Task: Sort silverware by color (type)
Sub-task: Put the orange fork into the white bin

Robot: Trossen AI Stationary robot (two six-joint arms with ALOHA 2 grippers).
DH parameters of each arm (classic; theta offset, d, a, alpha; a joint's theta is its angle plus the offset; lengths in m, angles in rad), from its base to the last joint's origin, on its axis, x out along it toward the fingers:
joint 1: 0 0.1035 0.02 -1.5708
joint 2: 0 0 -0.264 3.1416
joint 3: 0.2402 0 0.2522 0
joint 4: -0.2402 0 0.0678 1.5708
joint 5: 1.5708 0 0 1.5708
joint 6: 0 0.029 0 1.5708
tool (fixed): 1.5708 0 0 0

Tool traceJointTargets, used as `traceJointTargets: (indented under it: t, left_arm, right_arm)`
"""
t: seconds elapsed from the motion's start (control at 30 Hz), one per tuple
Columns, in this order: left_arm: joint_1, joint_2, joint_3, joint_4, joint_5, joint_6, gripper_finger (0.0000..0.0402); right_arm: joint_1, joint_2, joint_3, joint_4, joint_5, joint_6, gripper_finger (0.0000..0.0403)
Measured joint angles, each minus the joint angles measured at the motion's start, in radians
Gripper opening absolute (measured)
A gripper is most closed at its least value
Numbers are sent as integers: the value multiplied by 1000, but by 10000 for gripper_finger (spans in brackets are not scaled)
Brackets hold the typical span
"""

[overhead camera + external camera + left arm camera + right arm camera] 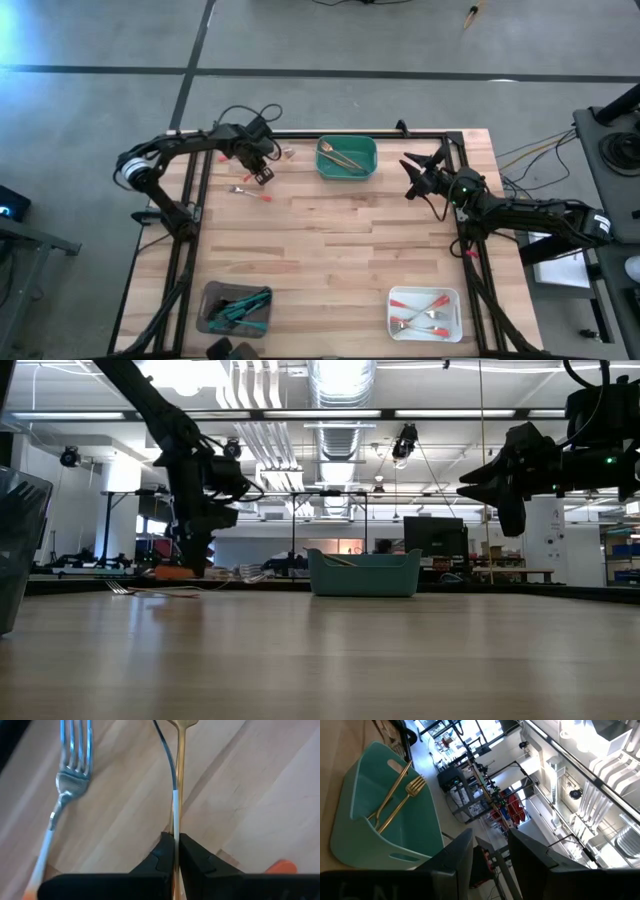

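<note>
A: Wooden table (330,250), three trays. Contents?

B: Green tray (347,157): gold forks (400,795). Grey tray (236,308): teal-handled pieces (240,307). White tray (425,313): red-handled pieces (422,308).

A: Grippers?

B: Left gripper (176,851) at the far-left table edge, clamped on a white utensil handle (181,775); a red-handled fork (62,795) lies just beside it. Right gripper (418,170) hangs beside the green tray, fingers apart, holding nothing.

both arms matte black, jointed tube links with loose black cables looped at the wrists. left arm (175,150) has a white band near its base. right arm (520,212) shows a small green led. fingers (159,857) black, wedge-shaped.
</note>
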Motion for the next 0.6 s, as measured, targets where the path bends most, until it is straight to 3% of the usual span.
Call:
traceJointTargets:
  t: [0.37,0.6]
  left_arm:
    - [0,11,-56,2,-1,-7,4]
    - [0,11,-56,3,-1,-7,28]
  right_arm:
    - [0,0,0,0,0,0,116]
    - [0,0,0,0,0,0,116]
